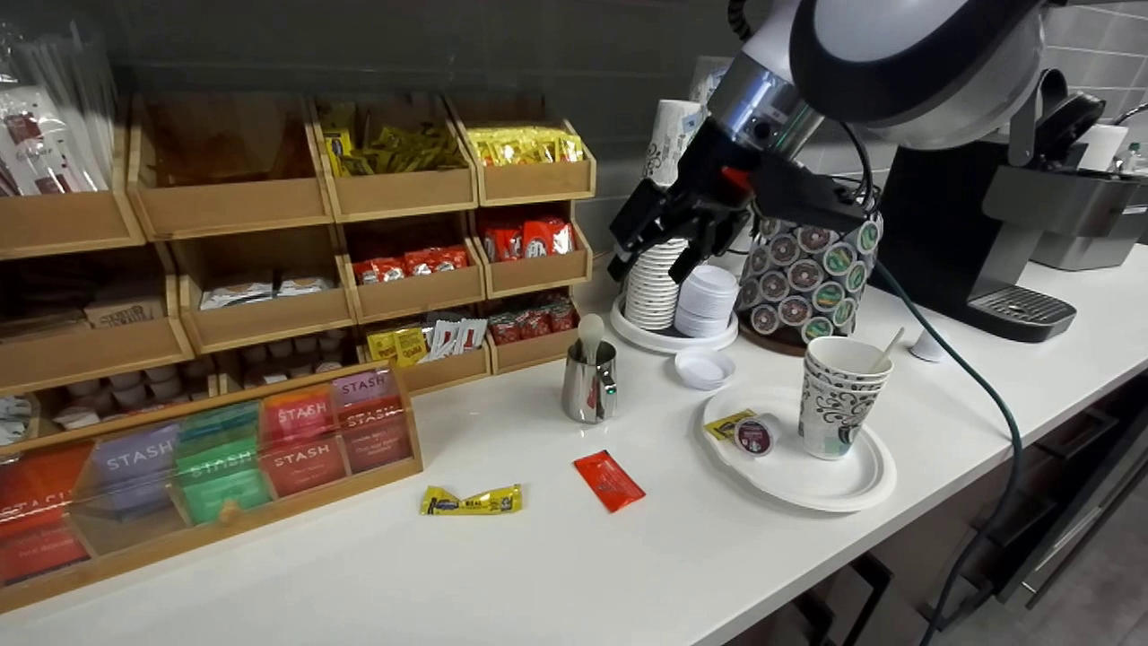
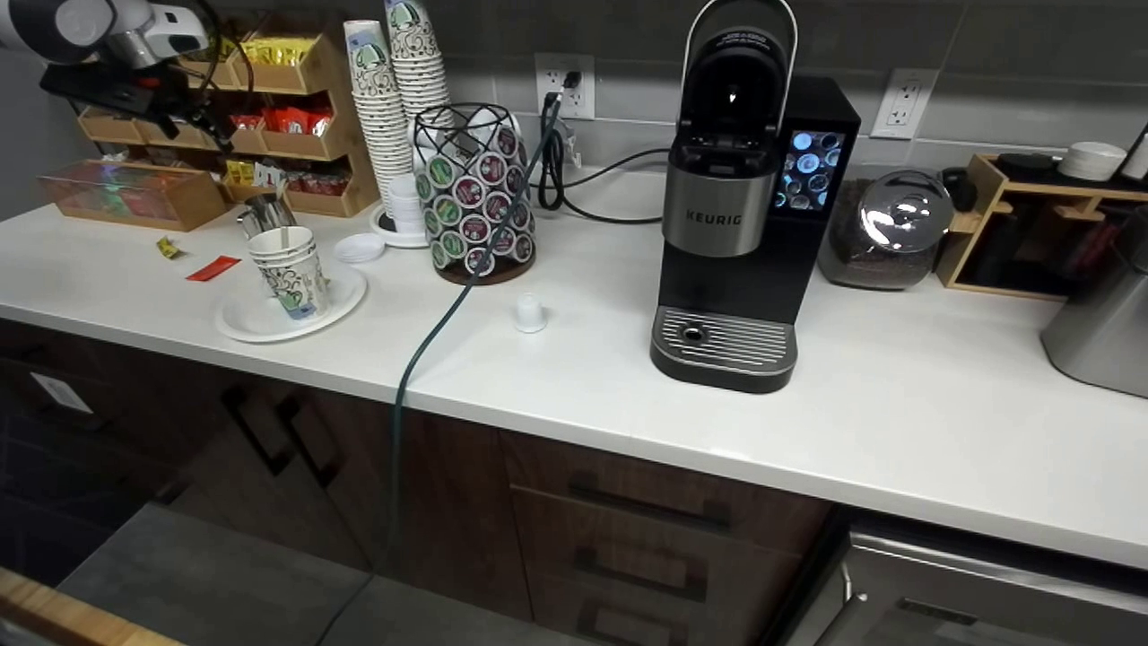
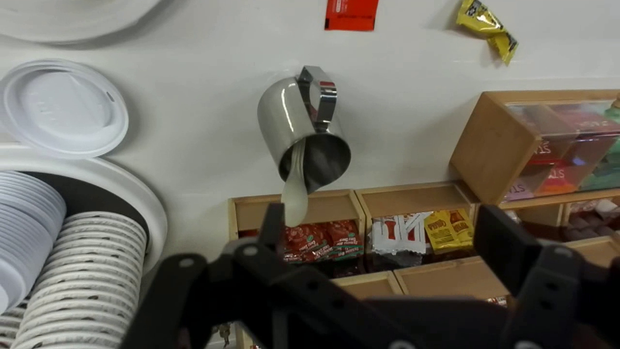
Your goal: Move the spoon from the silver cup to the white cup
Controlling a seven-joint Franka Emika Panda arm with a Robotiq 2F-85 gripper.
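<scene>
Gripper: jaws apart, empty. It should ctr. on spoon, close gently, lift vert. w/o tipping silver cup.

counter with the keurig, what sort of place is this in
Likely a shared coffee station, perhaps in an office break room, though a home can't be ruled out. The Keurig, the many pods and the tall cup stacks point to several people using it.

Arm is hanging high; gripper is pointing down at a slant; black fingers are standing wide apart.
</scene>
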